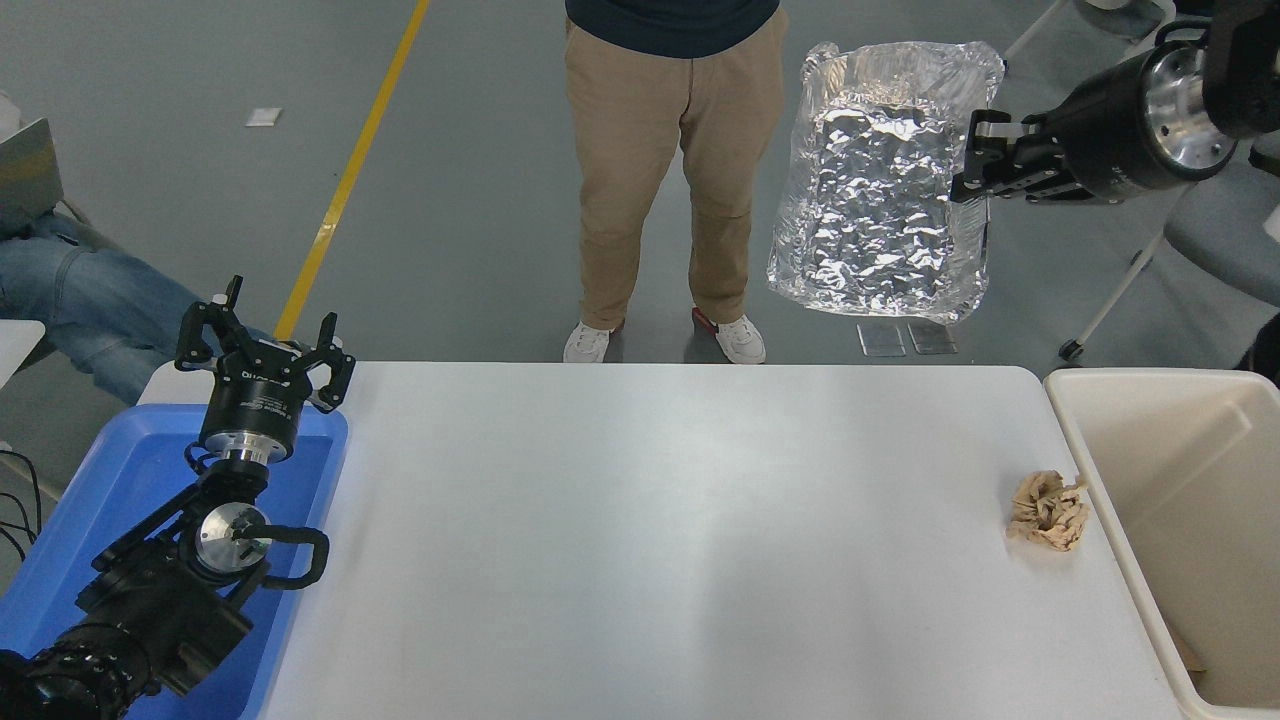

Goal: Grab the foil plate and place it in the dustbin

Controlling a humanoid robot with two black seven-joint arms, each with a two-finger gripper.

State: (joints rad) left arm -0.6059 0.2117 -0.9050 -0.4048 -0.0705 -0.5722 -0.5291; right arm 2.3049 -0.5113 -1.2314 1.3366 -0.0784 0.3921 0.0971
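Carrying the foil plate (885, 185) high over the table's far edge, pinched at one rim.

Head view: the right gripper (975, 160) comes in from the upper right with its fingers pinching the plate's right rim, so the plate hangs in the air well above the white table (640, 540), tilted with its hollow toward the camera. Holding it by the edge likely suits a tray far wider than the gripper. It is shiny, silver and crinkled, with low raised rims. The dustbin (1085, 445) waits below at the right, beside a tan paper wad (1047, 511). The left gripper (265, 350), fingers spread, is parked over the blue tub (70, 540).
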